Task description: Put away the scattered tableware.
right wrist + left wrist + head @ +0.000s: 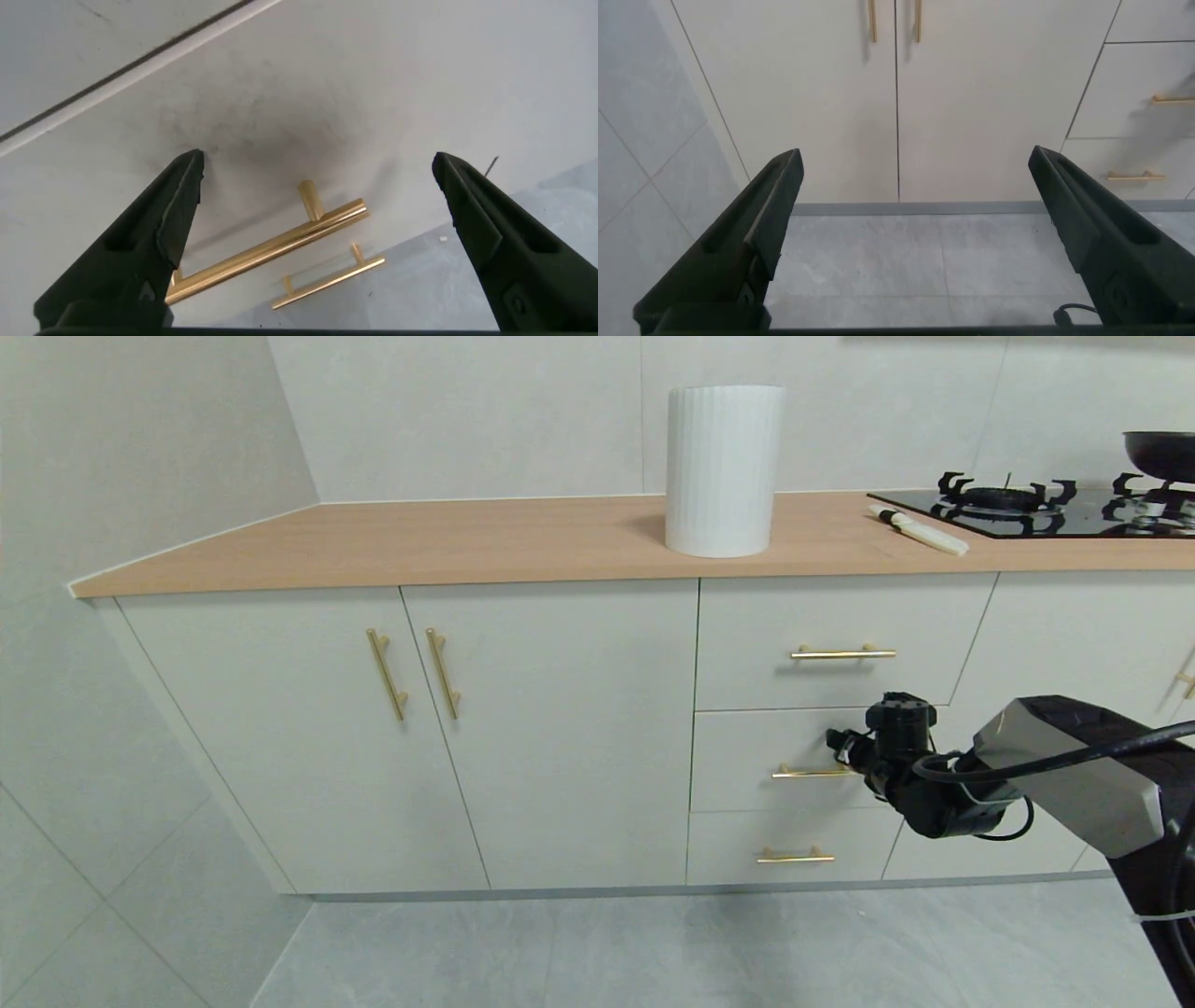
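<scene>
A cream-handled knife [918,529] lies on the wooden countertop [467,541] beside the hob. My right gripper [840,747] sits right at the gold handle [810,772] of the middle drawer [747,761]. In the right wrist view its open fingers [159,233] straddle that handle [271,250], with nothing held between them. The left gripper [915,233] hangs open low in front of the cabinet doors [896,93], above the grey floor.
A tall white ribbed canister [721,469] stands on the counter. A black gas hob [1046,509] with a dark pan [1162,453] is at the far right. Top drawer [840,635] and bottom drawer [794,849] are closed. A tiled wall bounds the left.
</scene>
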Controlling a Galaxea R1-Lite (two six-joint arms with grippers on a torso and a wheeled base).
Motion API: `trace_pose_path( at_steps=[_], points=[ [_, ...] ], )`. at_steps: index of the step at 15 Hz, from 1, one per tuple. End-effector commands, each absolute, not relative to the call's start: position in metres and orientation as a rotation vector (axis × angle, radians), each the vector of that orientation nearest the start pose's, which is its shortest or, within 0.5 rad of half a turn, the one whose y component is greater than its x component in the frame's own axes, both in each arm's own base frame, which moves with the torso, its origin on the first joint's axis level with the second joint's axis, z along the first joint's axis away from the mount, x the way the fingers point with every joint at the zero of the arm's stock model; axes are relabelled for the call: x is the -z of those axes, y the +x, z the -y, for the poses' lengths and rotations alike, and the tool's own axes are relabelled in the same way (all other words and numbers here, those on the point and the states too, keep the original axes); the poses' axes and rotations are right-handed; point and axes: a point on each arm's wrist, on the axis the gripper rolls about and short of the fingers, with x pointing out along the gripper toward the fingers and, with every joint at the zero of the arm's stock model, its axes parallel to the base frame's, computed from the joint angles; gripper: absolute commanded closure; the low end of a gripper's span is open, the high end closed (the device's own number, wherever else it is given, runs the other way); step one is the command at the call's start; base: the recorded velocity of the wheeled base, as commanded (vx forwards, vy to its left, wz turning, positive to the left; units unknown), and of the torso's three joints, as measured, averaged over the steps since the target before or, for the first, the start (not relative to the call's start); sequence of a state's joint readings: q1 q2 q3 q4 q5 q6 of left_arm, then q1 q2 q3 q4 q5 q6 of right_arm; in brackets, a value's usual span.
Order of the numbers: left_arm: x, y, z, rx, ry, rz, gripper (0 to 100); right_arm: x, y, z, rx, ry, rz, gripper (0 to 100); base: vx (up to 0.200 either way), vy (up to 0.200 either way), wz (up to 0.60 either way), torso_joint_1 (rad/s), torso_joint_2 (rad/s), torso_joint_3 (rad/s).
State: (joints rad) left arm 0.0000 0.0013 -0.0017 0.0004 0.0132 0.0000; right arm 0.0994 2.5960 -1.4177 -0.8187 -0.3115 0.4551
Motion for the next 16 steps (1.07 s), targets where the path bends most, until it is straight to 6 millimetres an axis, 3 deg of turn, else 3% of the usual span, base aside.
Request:
trace_pose_path(
  at_steps=[1,3,5,8,9,11,14,16],
  points=[
    [-0.076,-0.023,0.000,-0.014,0.000,-0.002,0,0.013,0.483,-0.041,0.297,0.368,-0.307,0,0.000,0.000,0.00,0.000,0.00,0.000],
    [-0.076,-0.023,0.000,-0.014,0.000,0.000,0,0.001,0.449,-0.041,0.307,0.344,-0.379,0,0.000,0.000,0.00,0.000,0.00,0.000],
    [-0.076,-0.023,0.000,-0.014,0.000,0.000,0,-0.025,0.406,-0.038,0.300,0.287,-0.432,0,0.000,0.000,0.00,0.000,0.00,0.000],
    [-0.076,-0.023,0.000,-0.014,0.000,0.000,0,-0.107,0.324,-0.026,0.243,0.304,-0.336,0,0.000,0.000,0.00,0.000,0.00,0.000],
    [-0.076,-0.023,0.000,-0.014,0.000,0.000,0,-0.124,0.305,-0.024,0.229,0.304,-0.301,0,0.000,0.000,0.00,0.000,0.00,0.000],
    [-0.076,-0.023,0.000,-0.014,0.000,-0.002,0,-0.165,0.241,-0.017,0.200,0.223,-0.181,0,0.000,0.000,0.00,0.000,0.00,0.000],
    [-0.076,-0.023,0.000,-0.014,0.000,0.000,0,-0.199,0.165,-0.009,0.166,0.157,0.003,0,0.000,0.000,0.00,0.000,0.00,0.000],
    [-0.076,-0.023,0.000,-0.014,0.000,0.000,0,-0.207,0.121,-0.001,0.198,0.110,0.101,0,0.000,0.000,0.00,0.000,0.00,0.000]
  ],
)
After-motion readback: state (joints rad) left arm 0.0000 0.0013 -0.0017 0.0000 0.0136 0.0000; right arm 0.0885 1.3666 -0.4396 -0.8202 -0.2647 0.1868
